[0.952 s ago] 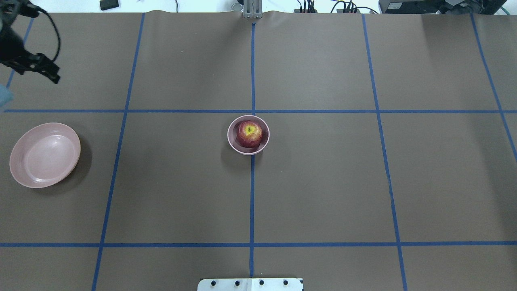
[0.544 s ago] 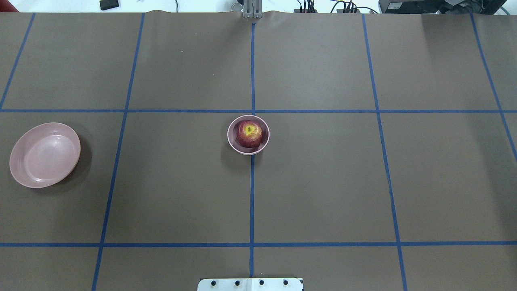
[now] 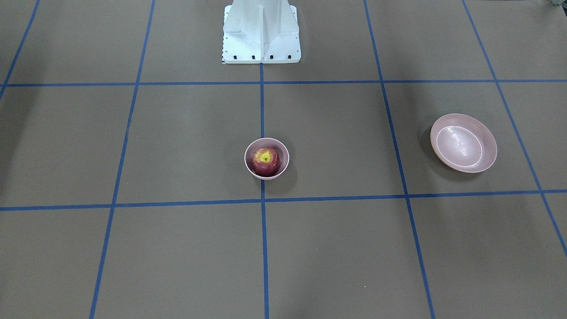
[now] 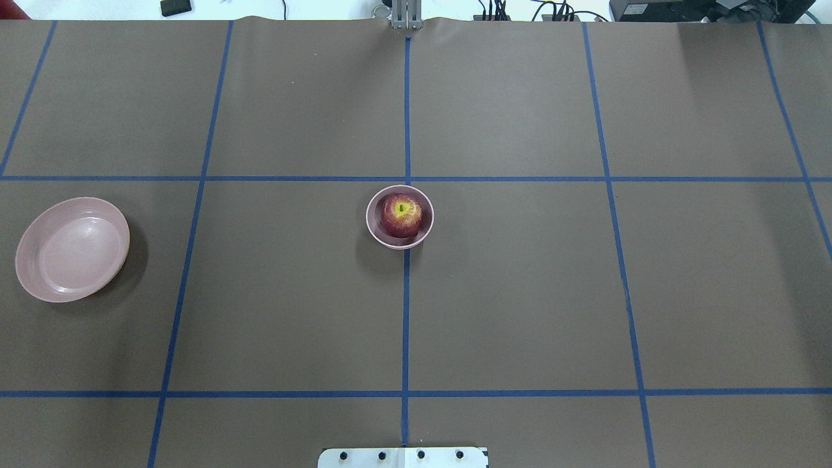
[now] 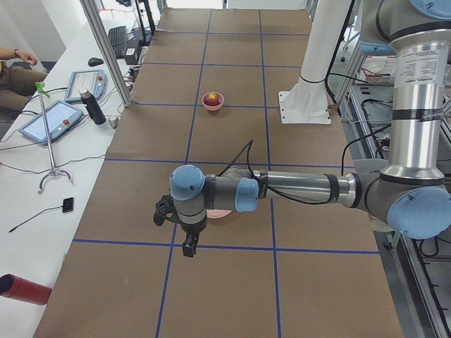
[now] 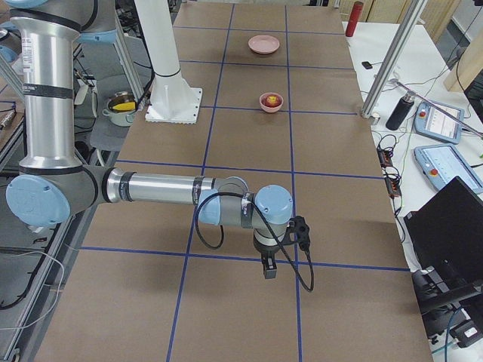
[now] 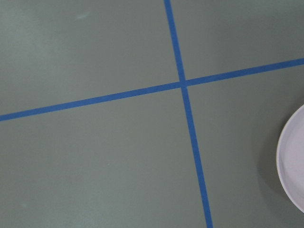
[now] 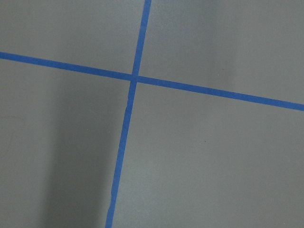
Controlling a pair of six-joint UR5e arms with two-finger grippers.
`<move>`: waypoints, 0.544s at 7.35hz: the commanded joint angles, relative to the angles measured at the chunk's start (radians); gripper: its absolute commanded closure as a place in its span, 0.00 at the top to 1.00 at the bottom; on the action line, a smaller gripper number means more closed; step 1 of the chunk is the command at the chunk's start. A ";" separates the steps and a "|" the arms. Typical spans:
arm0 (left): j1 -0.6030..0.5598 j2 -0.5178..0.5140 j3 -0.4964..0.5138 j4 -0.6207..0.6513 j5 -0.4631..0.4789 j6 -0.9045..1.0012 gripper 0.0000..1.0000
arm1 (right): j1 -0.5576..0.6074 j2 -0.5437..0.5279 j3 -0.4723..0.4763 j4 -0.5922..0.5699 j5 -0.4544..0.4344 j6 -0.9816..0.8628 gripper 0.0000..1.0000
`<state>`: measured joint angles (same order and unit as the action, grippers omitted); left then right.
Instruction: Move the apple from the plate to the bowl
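Observation:
The dark red apple (image 4: 401,215) sits stem-up inside the small pink bowl (image 4: 368,218) at the table's centre; it also shows in the front view (image 3: 266,161) in the bowl (image 3: 286,159). The wide pink plate (image 4: 71,250) lies bare at the table's left side, with its edge in the left wrist view (image 7: 294,166). My left gripper (image 5: 189,246) hangs over the table's left end, past the plate (image 5: 222,214). My right gripper (image 6: 269,268) hangs over the table's right end. Both show only in the side views, so I cannot tell whether they are open or shut.
Blue tape lines grid the brown table. The white robot base (image 3: 261,31) stands at the table's rear middle. Tablets (image 5: 49,120), a dark bottle (image 5: 91,107) and a red cylinder (image 5: 21,290) lie on the white side bench.
One second ago my left gripper showed at the overhead view's far upper left; it has since moved out of that view. The apple, bowl and plate have not moved.

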<state>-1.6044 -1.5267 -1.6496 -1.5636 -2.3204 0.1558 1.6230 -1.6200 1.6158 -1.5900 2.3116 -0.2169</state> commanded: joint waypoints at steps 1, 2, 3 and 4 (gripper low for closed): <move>-0.014 0.007 -0.016 -0.007 -0.037 -0.001 0.98 | 0.000 0.006 0.006 -0.001 0.000 0.008 1.00; -0.014 0.007 -0.018 -0.009 -0.034 0.004 0.98 | 0.000 0.009 0.006 0.001 0.000 0.011 1.00; -0.012 0.005 -0.018 -0.009 -0.036 0.005 0.98 | 0.000 0.009 0.007 -0.001 0.000 0.011 1.00; -0.014 0.007 -0.018 -0.009 -0.036 0.004 0.98 | -0.002 0.009 0.004 -0.001 0.000 0.011 1.00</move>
<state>-1.6174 -1.5210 -1.6666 -1.5719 -2.3552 0.1595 1.6226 -1.6114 1.6215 -1.5903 2.3117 -0.2062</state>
